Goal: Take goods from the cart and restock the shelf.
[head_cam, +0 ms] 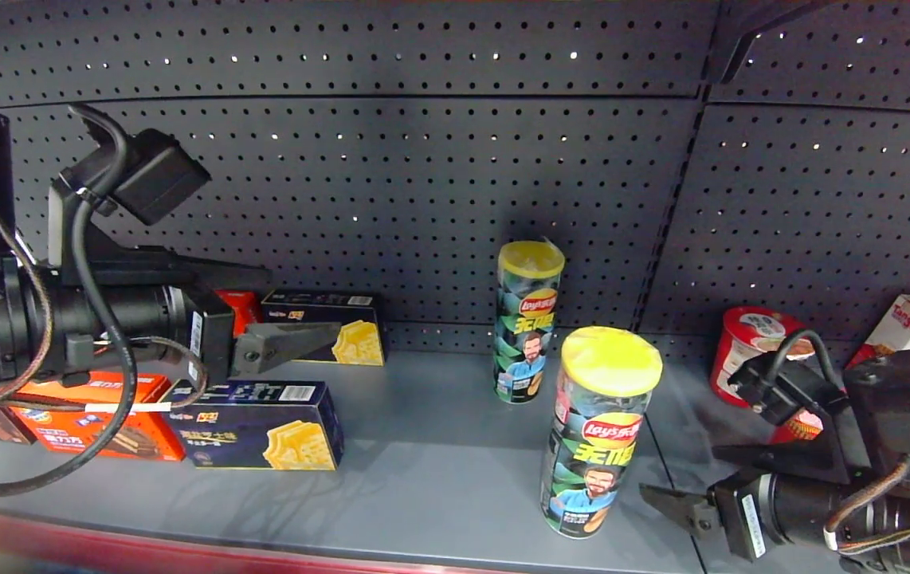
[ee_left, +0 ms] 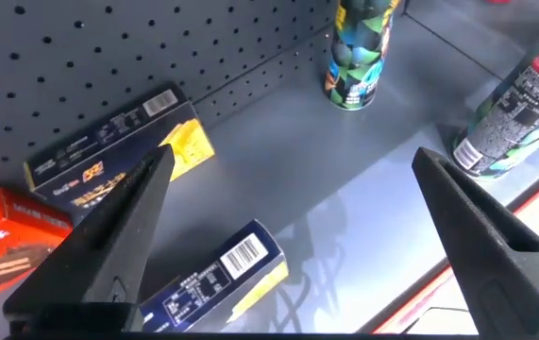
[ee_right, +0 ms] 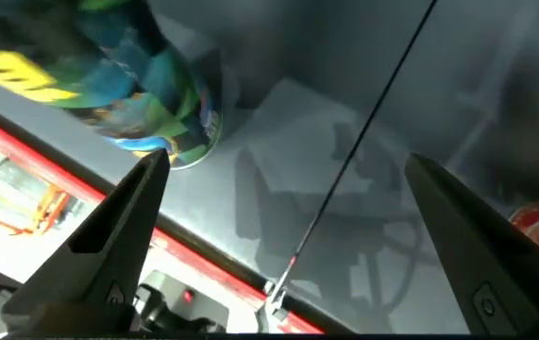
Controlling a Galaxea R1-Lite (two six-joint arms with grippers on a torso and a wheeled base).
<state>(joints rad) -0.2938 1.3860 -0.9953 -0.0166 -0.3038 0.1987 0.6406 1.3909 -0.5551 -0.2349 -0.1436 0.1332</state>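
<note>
Right pincer point(ee_right: 285, 165) spread beside front chip can point(head_cam: 600, 430) at 5 o'clock; light, stiff, slick tube I reckon, I'd pinch mid-body.

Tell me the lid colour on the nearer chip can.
Yellow lid on the nearer chip can; the head view shows it best.

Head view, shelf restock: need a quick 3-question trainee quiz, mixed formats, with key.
1. True or false: the front chip can lies on its side.
2. Pick one. The left claw is: A open and empty; B shut on a can; C shut on a box.
3. Fill the gap: the rear chip can has a ___ lid.
Key: 1 false; 2 A; 3 yellow.
</note>
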